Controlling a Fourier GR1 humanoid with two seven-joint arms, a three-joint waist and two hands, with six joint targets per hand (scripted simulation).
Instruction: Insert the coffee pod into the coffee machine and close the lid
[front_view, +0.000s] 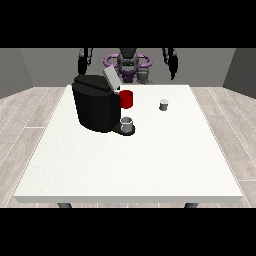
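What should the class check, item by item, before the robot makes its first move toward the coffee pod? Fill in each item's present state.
1. Coffee pod stands apart on the white table, nothing on it: ok.
2. Coffee machine lid raised: ok.
3. Pod slot unobstructed: cannot tell.
4. Hand at the view's right holds nothing, hanging behind the table's far edge: ok.
5. Hand at the view's left away from the machine: ok.
6. Grey cup sits on the machine's base: ok.
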